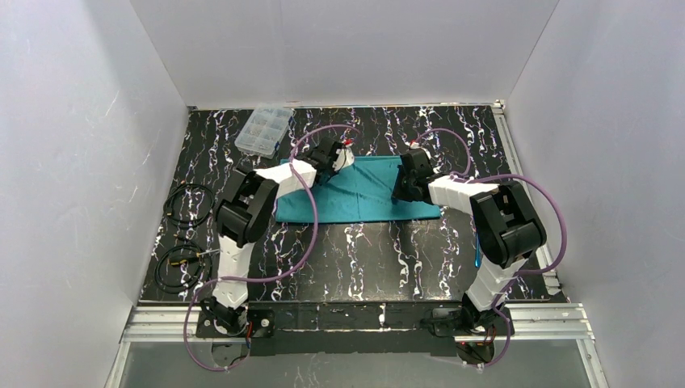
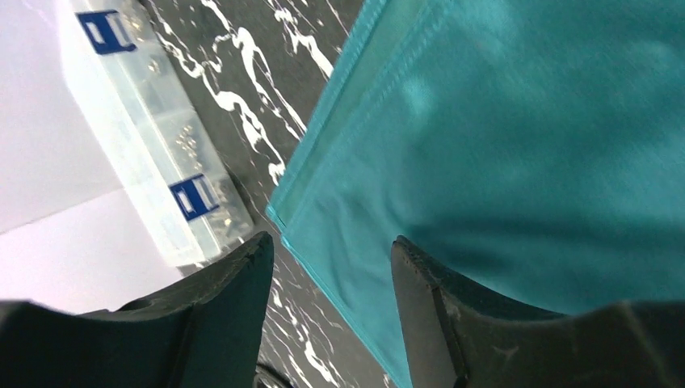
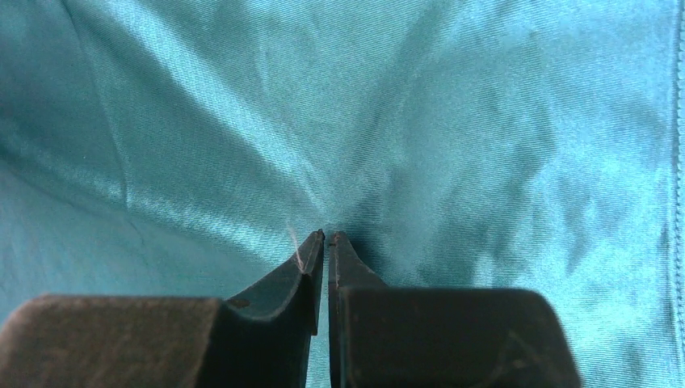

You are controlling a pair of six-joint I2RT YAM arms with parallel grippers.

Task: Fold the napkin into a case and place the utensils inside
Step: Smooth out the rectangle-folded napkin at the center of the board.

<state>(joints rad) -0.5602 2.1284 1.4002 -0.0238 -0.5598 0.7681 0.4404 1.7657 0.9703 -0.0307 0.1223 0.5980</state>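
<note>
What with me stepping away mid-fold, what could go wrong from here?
The right gripper pinches only a small tuck of the napkin at its fingertips; it might slip free. The left gripper is open over the layered corner and could catch just one layer. The clear box lies close beside that corner; a sweep might bump it.

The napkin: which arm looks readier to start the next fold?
Probably the left: the left fingers, open, straddle the napkin's edge beside a corner, ready to grab it. The right fingers are shut on mid-cloth, where creases gather.
</note>
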